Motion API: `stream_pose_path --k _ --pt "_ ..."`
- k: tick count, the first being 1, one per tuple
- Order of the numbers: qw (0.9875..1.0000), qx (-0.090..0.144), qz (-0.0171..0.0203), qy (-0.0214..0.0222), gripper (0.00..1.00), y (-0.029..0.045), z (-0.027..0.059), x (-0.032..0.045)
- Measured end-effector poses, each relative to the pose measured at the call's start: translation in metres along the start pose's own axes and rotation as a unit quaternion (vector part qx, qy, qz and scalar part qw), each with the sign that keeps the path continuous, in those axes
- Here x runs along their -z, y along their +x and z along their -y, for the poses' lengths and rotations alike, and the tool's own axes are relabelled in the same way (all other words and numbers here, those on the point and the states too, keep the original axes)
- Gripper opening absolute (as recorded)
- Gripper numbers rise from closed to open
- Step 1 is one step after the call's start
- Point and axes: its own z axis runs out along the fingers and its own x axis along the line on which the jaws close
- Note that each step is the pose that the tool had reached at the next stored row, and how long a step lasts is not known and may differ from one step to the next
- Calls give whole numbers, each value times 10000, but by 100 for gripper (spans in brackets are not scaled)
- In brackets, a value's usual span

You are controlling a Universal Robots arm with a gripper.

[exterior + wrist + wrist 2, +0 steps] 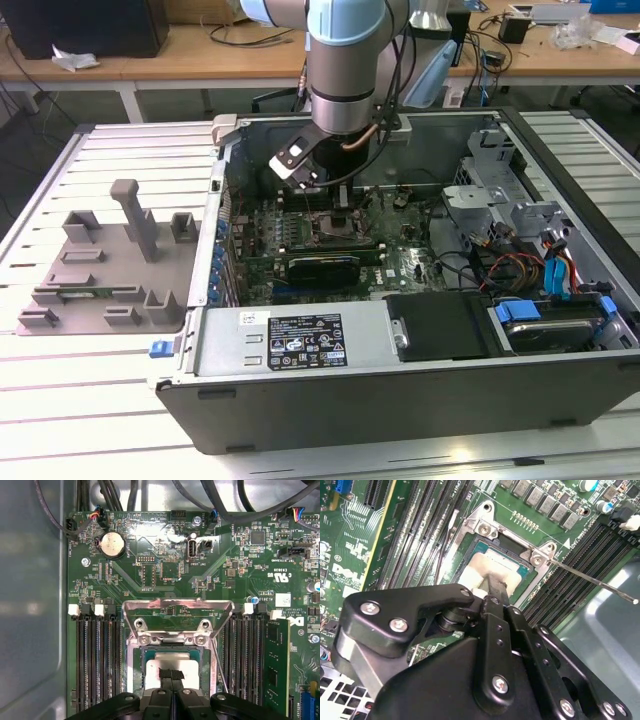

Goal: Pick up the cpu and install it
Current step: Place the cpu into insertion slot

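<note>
The cpu (pixel 156 666), a flat square chip with a silvery-white top, lies inside the open socket frame (pixel 177 609) on the green motherboard; the second wrist view shows the cpu (pixel 501 562) from another angle. The frame's metal load plate stands raised behind it. My gripper (pixel 171 674) has its two black fingers pressed together, with the tips on or just above the chip's top. In the exterior view the gripper (pixel 335 205) reaches down into the computer case (pixel 400 400) over the socket. The socket's thin lever (pixel 595 582) sticks out to one side.
Rows of memory slots flank the socket, with one module (pixel 277 665) seated. A grey plastic tray (pixel 110 270) with upright posts lies on the table at the exterior view's left. The power supply (pixel 300 340), drive cage (pixel 500 170) and cable bundles (pixel 520 270) crowd the case.
</note>
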Motion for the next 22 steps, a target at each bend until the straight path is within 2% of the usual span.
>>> stream_pose_path --k 7,15,18,22 --pt "10000 -1 2 2 11 0 2 -35" --pt "10000 -1 0 0 11 0 2 -37" --pt "10000 -1 -1 -1 11 1 1 13" --pt "10000 -1 0 0 11 4 -1 157"
